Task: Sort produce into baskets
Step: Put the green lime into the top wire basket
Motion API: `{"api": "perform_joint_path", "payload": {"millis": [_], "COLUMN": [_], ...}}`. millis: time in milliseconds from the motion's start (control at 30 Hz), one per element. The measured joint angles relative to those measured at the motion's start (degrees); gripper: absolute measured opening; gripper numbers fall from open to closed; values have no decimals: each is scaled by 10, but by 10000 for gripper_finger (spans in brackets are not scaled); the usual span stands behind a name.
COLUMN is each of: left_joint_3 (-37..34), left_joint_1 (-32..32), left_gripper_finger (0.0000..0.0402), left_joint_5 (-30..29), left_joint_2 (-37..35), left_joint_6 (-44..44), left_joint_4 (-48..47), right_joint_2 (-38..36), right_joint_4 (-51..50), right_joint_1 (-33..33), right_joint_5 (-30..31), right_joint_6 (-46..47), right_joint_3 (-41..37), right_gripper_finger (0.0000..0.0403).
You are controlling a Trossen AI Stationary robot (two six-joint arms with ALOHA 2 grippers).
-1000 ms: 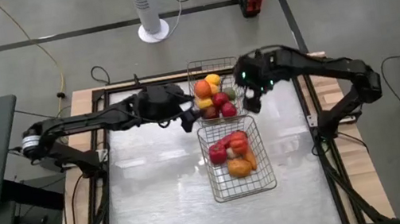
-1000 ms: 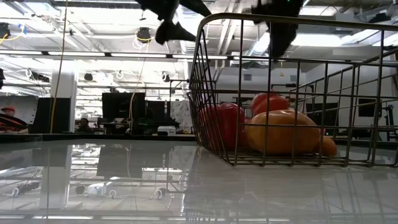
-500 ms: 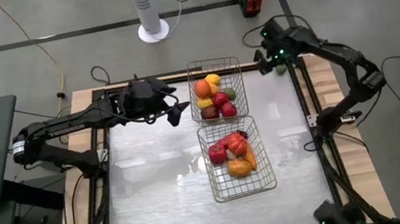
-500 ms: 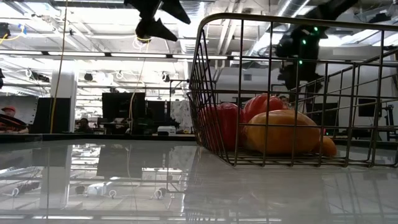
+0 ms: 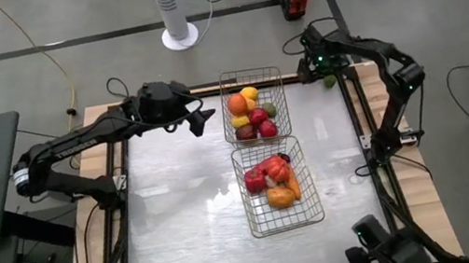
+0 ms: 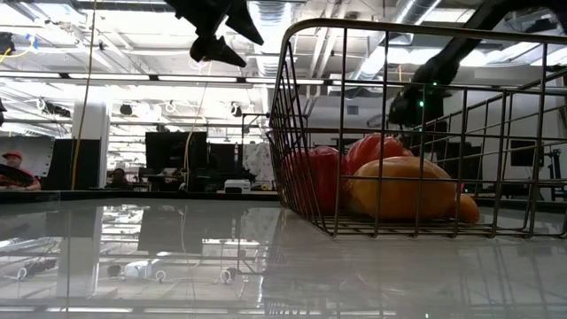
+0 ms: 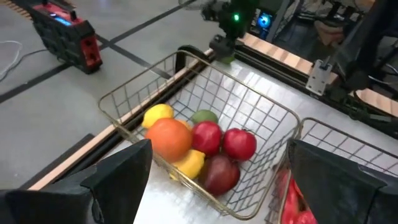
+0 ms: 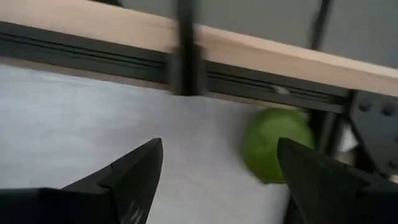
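Note:
The far wire basket (image 5: 274, 73) holds an orange, lemons, red apples and a green fruit. It also shows in the left wrist view (image 7: 124, 99). The near wire basket (image 5: 314, 218) holds red peppers, tomatoes and an orange carrot. A green lime (image 5: 330, 80) lies on the table at the far right corner. It also shows in the right wrist view (image 8: 277, 144). My right gripper (image 5: 317, 71) hovers open over the table just short of the lime, touching nothing. My left gripper (image 5: 199, 122) is open and empty, raised to the left of the far basket.
The table's wooden far edge and black frame rail (image 8: 186, 56) run just behind the lime. The two baskets stand end to end in the table's middle. Bare white tabletop (image 5: 182, 215) lies to the left of the baskets and also to their right.
My right gripper has drawn away from the far basket's right side and gone to the table's far right corner, toward the lime. My left gripper has pulled back from the gap between the baskets toward the table's left and far edge.

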Motion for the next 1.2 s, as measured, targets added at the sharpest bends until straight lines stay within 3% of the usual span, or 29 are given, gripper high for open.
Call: {"api": "perform_joint_path", "payload": {"millis": [300,767,1033,1200], "left_joint_3": [0,0,0,0], "left_joint_1": [20,38,37,37], "left_gripper_finger": [357,357,357,357], "left_joint_5": [1,22,32,31], "left_joint_2": [-11,-11,-19,-34], "left_joint_6": [3,7,4,5], "left_joint_4": [-33,-35,-39,-59], "right_joint_2": [17,18,75,103], "right_joint_4": [-14,0,-50,-58], "right_joint_1": [10,13,23,14], "right_joint_5": [71,99,157,135], "right_joint_6": [-26,13,-4,-6], "right_joint_3": [0,0,14,26], "right_gripper_finger": [342,337,336,336]}}
